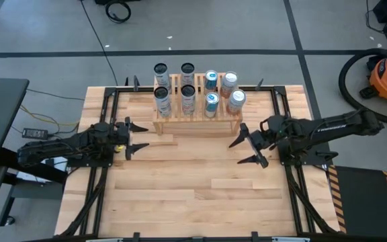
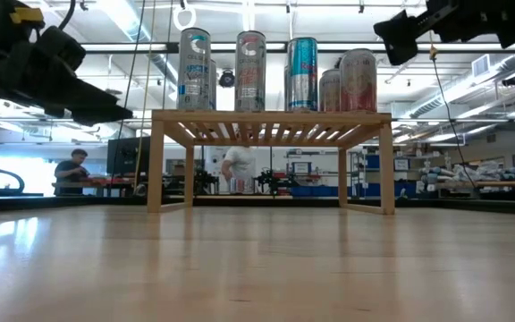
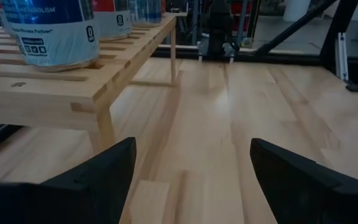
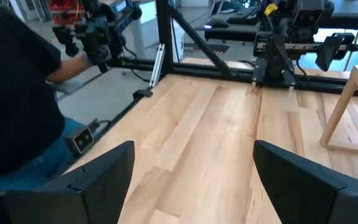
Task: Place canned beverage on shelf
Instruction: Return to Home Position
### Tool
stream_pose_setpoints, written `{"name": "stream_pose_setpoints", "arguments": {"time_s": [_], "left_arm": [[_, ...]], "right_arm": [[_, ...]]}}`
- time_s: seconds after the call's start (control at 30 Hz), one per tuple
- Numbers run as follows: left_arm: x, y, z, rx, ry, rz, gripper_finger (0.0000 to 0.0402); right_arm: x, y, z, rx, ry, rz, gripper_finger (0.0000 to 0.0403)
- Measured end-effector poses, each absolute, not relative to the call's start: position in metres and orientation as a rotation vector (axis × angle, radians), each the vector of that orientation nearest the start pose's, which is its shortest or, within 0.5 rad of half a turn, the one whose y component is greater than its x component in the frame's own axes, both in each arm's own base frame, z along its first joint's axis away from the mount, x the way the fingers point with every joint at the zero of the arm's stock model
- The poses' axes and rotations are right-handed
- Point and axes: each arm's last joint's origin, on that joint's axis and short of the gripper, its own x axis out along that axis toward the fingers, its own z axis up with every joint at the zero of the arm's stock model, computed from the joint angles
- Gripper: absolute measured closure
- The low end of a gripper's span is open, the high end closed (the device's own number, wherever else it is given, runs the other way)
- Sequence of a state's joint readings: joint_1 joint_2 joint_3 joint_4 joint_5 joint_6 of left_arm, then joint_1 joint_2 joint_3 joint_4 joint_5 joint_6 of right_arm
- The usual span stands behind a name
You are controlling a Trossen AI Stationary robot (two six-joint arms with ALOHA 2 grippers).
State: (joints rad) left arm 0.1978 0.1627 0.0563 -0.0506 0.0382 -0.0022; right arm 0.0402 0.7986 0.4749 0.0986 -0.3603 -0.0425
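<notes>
The light wooden shelf (image 1: 197,117) stands at the table's far middle. Several beverage cans (image 1: 188,97) stand upright on its slatted top (image 2: 271,118) in two rows. The left wrist view shows a blue-and-white can (image 3: 48,31) resting by its base on the slats. My left gripper (image 1: 145,136) hovers open near the shelf's left end, nothing between its fingers. My right gripper (image 1: 237,152) hovers open in front of the shelf's right end, also with nothing in it. In the low view both arms hang above the table, clear of it.
Black frame rails (image 1: 106,128) run along the table's left and right sides. Bare wooden tabletop (image 1: 193,188) stretches from the shelf to the near edge. A person in dark clothing (image 4: 11,93) shows beside the table in the right wrist view.
</notes>
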Motion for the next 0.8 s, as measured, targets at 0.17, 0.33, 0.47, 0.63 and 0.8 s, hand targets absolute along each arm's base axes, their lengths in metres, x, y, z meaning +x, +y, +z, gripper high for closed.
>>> {"name": "stream_pose_setpoints", "arguments": {"time_s": [0.17,0.33,0.47,0.63,0.8], "left_arm": [[0.1031,0.0195,0.1642,-0.007,0.163,0.159,0.0084],[0.1029,0.0205,0.1641,-0.005,0.164,0.193,0.0084],[0.1024,0.0227,0.1643,0.002,0.164,0.271,0.0084],[0.1021,0.024,0.1649,0.006,0.159,0.319,0.0084],[0.102,0.0242,0.1649,0.007,0.159,0.324,0.0084]], "right_arm": [[0.1784,0.0174,0.2423,-0.022,0.202,0.405,0.0066],[0.1785,0.0174,0.2422,-0.019,0.188,0.404,0.0066],[0.1786,0.0174,0.2427,-0.02,0.182,0.404,0.0066],[0.1786,0.0174,0.2427,-0.012,0.184,0.403,0.0066],[0.1786,0.0174,0.2426,-0.012,0.185,0.403,0.0066]]}}
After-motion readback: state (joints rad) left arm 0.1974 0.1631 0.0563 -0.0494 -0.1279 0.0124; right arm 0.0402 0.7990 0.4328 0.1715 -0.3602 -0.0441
